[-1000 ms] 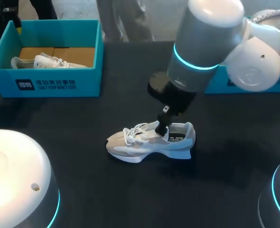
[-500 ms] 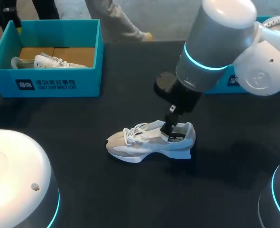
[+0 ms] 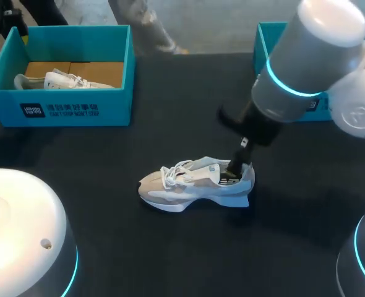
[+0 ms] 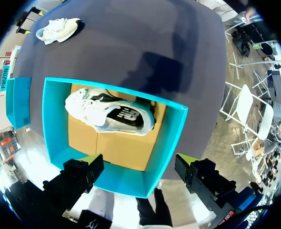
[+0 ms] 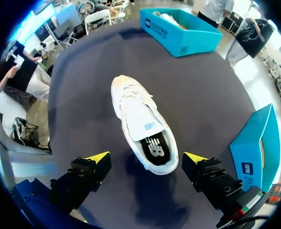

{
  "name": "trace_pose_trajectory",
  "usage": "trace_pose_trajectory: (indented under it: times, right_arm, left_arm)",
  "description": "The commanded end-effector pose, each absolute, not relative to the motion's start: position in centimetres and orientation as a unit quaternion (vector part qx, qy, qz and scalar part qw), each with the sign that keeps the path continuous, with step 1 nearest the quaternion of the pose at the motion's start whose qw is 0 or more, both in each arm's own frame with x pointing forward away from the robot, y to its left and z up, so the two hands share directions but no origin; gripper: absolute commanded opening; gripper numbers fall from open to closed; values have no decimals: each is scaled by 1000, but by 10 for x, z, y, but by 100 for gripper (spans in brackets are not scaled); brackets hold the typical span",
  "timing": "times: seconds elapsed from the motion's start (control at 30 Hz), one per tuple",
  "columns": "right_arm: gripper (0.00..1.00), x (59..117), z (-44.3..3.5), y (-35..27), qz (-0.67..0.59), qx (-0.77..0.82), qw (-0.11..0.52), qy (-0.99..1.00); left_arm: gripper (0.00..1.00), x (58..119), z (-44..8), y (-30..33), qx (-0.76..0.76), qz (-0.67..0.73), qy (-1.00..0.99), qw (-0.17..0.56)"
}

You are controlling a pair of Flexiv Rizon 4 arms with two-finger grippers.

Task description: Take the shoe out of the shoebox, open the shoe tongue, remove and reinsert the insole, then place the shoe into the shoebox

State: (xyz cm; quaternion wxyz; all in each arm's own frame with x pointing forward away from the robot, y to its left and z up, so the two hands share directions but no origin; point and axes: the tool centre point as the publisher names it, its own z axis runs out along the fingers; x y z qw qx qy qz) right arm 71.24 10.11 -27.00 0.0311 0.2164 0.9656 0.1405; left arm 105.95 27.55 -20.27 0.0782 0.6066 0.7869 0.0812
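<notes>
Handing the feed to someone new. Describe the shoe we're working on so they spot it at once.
On the dark table, look to the middle, nearer than the left shoebox. The white-and-beige shoe stands there on its sole below the right gripper. The other shoe lies inside that shoebox; this one sits out on bare tabletop.

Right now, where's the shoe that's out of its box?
In the head view the shoe lies on the table near its middle, the right hand open above its heel.
</notes>
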Motion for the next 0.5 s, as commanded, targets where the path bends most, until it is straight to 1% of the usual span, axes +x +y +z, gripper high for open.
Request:
trace_pose_trajectory:
  times: [0.03,0.17,0.37,0.5]
  right_arm:
    - [100,713,-274,81,233,180,55,954]
    - [100,716,-278,73,262,151,64,951]
    - [100,721,-283,65,343,120,73,929]
    - [100,722,-283,62,405,96,60,907]
  left_arm:
    - [100,1059,-202,275,607,82,787,77]
    - [100,1059,-202,275,607,82,787,77]
    - [100,1059,-202,275,607,82,787,77]
    - [100,1059,-202,275,607,82,787,77]
